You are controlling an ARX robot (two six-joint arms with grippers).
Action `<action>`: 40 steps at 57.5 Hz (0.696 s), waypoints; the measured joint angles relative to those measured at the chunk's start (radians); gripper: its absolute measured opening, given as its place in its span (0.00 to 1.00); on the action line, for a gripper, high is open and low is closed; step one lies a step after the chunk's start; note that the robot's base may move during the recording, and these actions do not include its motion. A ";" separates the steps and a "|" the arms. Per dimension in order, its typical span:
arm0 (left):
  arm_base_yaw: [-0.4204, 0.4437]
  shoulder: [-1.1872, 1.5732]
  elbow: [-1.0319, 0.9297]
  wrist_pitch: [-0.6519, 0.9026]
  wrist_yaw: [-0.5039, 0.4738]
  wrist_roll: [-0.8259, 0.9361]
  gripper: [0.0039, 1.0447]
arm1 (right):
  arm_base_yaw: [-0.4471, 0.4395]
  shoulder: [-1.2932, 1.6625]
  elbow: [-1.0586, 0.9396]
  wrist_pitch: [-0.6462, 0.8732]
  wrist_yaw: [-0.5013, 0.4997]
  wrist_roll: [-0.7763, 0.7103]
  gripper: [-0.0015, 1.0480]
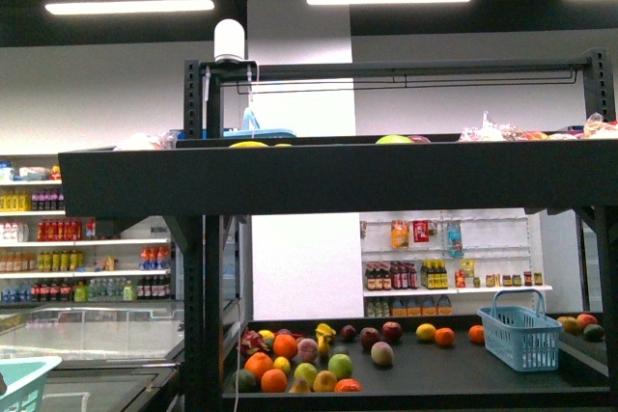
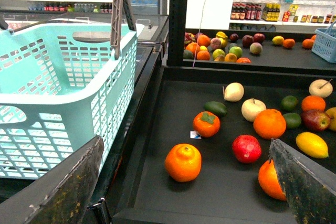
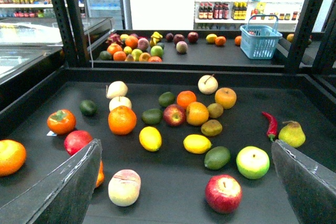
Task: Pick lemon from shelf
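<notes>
Right gripper (image 3: 186, 142): fingers (image 3: 68, 182) spread wide, nothing held. Directly ahead of it, within the span of the fingers, two target fruits lie on the dark tray of the shelf (image 3: 178, 74). These are a lemon (image 3: 150, 138) and a second lemon (image 3: 197, 144), near each other but not touching. A green avocado (image 3: 217, 157) lies just beside the second lemon. A red apple (image 3: 223, 193) and a pale peach (image 3: 124, 187) lie nearer the gripper. A large orange (image 3: 122, 120) lies farther out, beyond the lemon. A red chilli (image 3: 271, 124) and a pear (image 3: 292, 134) lie out towards one finger.

Left gripper (image 2: 185, 142): fingers likewise wide apart, empty. Ahead of it, between the fingers, lie a knobbly orange fruit (image 2: 183, 162) and a pomegranate (image 2: 246, 148). The lemon appears just past one finger. A turquoise basket (image 2: 63, 93) stands beside the other finger, off the tray.

Front view: neither arm is visible. The upper tier of the shelf crosses the picture, and a farther low tier carries mixed fruit and a blue basket (image 1: 521, 335).
</notes>
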State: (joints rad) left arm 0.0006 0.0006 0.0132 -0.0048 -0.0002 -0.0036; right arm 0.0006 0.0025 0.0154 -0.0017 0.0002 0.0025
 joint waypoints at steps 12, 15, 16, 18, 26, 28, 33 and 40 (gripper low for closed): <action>0.000 0.000 0.000 0.000 0.000 0.000 0.93 | 0.000 0.000 0.000 0.000 -0.001 0.000 0.93; -0.005 0.007 0.004 -0.019 -0.012 -0.039 0.93 | 0.000 0.000 0.000 0.000 -0.001 0.000 0.93; -0.009 0.019 0.011 -0.046 -0.021 -0.064 0.93 | 0.000 0.000 0.000 0.000 -0.001 0.000 0.93; -0.011 0.064 0.022 -0.074 -0.020 -0.148 0.93 | 0.000 0.000 0.000 0.000 0.000 0.000 0.93; 0.043 0.269 0.060 0.010 0.107 -0.418 0.93 | 0.000 0.000 0.000 0.000 -0.001 0.000 0.93; 0.080 0.348 0.092 0.071 0.156 -0.484 0.93 | 0.000 0.000 0.000 0.000 -0.001 0.000 0.93; 0.181 0.558 0.203 0.220 0.277 -0.591 0.93 | 0.000 0.000 0.000 0.000 -0.001 0.000 0.93; 0.319 0.878 0.422 0.351 0.372 -0.775 0.93 | 0.000 0.000 0.000 0.000 -0.001 0.000 0.93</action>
State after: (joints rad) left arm 0.3195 0.8787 0.4347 0.3466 0.3714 -0.7784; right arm 0.0006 0.0025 0.0154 -0.0017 -0.0006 0.0029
